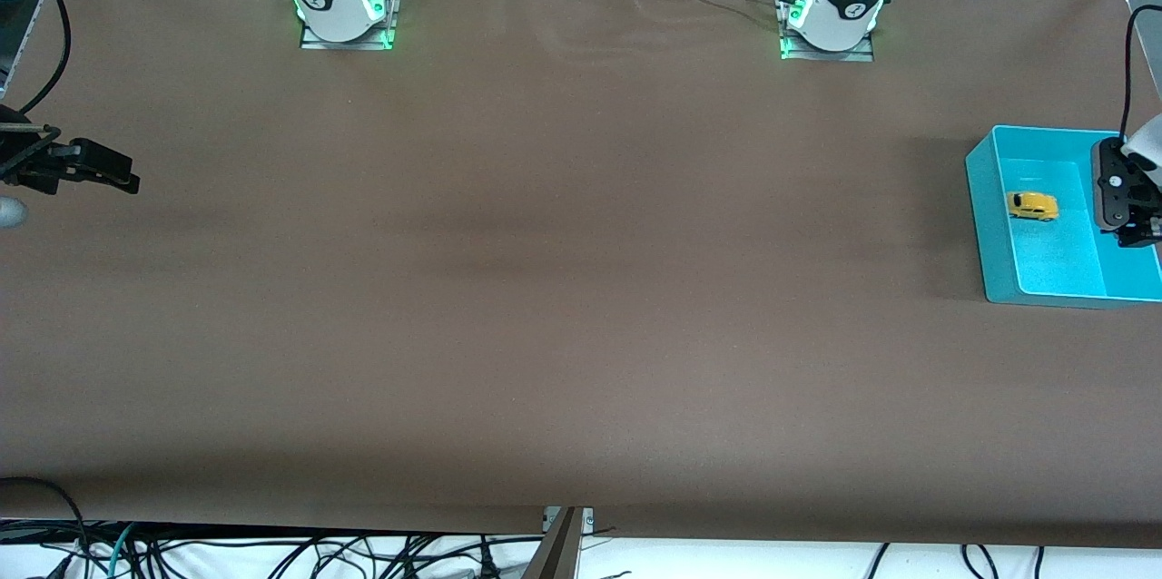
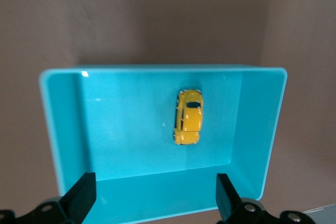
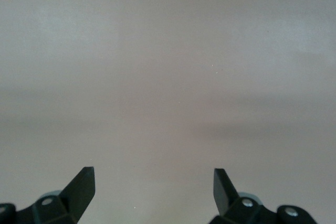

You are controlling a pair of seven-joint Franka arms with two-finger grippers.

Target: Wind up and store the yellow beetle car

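The yellow beetle car (image 1: 1032, 205) lies on the floor of a turquoise bin (image 1: 982, 225) at the left arm's end of the table. It also shows in the left wrist view (image 2: 188, 117), resting free inside the bin (image 2: 63, 129). My left gripper (image 1: 1139, 230) hangs over the bin's edge, open and empty, apart from the car; in its wrist view (image 2: 153, 192) the jaws stand wide. My right gripper (image 1: 104, 171) is open and empty over bare table at the right arm's end; its wrist view (image 3: 154, 188) shows only the brown tabletop.
The brown tabletop (image 1: 545, 289) stretches between the two arms with nothing else on it. Cables hang along the table's edge nearest the front camera (image 1: 272, 552). The arm bases (image 1: 345, 7) stand along the farthest edge.
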